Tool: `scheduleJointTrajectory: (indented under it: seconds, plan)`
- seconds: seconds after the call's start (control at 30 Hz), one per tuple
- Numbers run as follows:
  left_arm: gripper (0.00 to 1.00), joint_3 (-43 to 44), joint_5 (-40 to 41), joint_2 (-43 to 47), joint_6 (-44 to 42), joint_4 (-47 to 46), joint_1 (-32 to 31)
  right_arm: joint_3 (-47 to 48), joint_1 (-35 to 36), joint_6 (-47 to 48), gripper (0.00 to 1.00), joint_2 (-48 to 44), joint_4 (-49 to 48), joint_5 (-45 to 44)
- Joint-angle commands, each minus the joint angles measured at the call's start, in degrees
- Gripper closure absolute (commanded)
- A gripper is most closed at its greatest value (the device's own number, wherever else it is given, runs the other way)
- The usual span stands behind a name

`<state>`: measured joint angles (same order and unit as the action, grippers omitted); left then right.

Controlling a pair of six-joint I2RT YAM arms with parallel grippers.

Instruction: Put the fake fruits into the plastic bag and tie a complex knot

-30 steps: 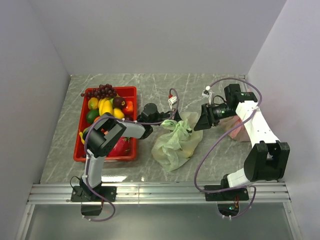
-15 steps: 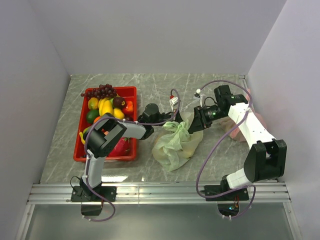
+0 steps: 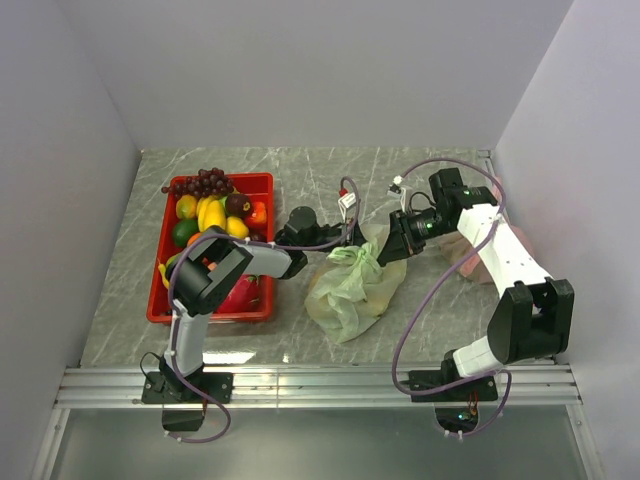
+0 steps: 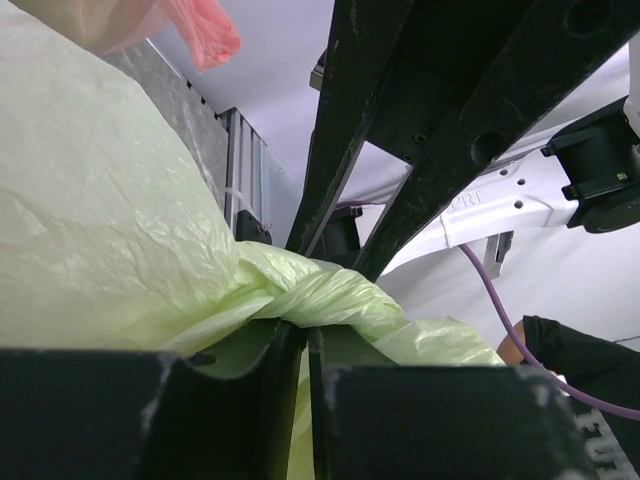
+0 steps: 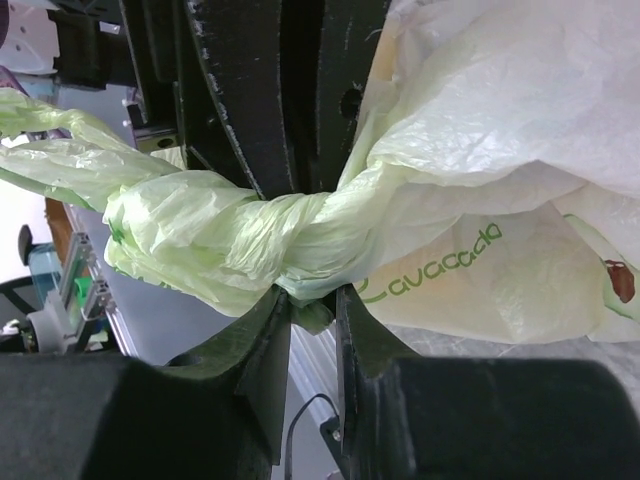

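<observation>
Since a second ago the right arm has moved slightly to the left, and its right gripper now sits against the top of the bag, little changed over the last half second. The grey marbled table carries a rectangular red plastic tray on its left half, well apart from the crumpled pink plastic bag lying near the right wall behind the right arm. Between the two arms, just right of the tray, lies the thin pale-green translucent plastic bag, slumped and bulging, with green lettering and a small avocado print showing in the right wrist view. The glossy fake fruits that can be seen fill the tray: yellow, green, orange and red pieces, a purple grape bunch at the far end and a pink dragon fruit at the near end. What the bag holds cannot be made out. At the bag's top its plastic is gathered into a twisted pale-green knot. The right gripper's fingers are closed to a narrow slit, pinching that knot. The left gripper meets it from the other side, its fingers likewise nearly together and clamped on the twisted bag plastic just beside the knot
</observation>
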<state>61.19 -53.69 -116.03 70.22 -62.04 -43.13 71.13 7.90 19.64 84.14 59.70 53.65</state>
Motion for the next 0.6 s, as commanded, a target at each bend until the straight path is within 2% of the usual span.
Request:
scheduleJointTrajectory:
  seconds: [0.0,0.1,0.2,0.33,0.5,0.53,0.57]
  plan:
    - [0.82,-1.9,-0.7,3.1,-2.4,1.1,1.2,4.1,-1.0,2.6,1.0,-0.4,1.6,1.9]
    - [0.77,-3.7,-1.4,4.8,-3.9,2.5,2.6,4.4,-1.0,3.8,1.0,-0.3,2.3,1.8]
    - [0.77,-3.8,-1.2,5.5,-5.2,3.3,2.8,4.3,-1.0,3.2,1.0,-0.2,1.6,2.2]
    - [0.78,-2.6,-1.5,4.2,-2.3,0.1,1.9,4.5,-1.0,3.4,1.0,0.1,1.7,3.4]
    - [0.7,-1.6,-1.7,3.8,-3.1,0.4,1.4,4.9,-1.0,3.1,1.0,0.7,2.4,4.2]
    - [0.72,-1.6,-1.7,3.5,-2.7,0.1,1.3,5.1,-0.9,2.6,0.98,0.9,2.3,4.0]
    - [0.74,-1.5,-1.7,3.4,-2.6,-0.1,1.2,5.1,-0.8,2.1,0.91,1.1,2.1,3.7]
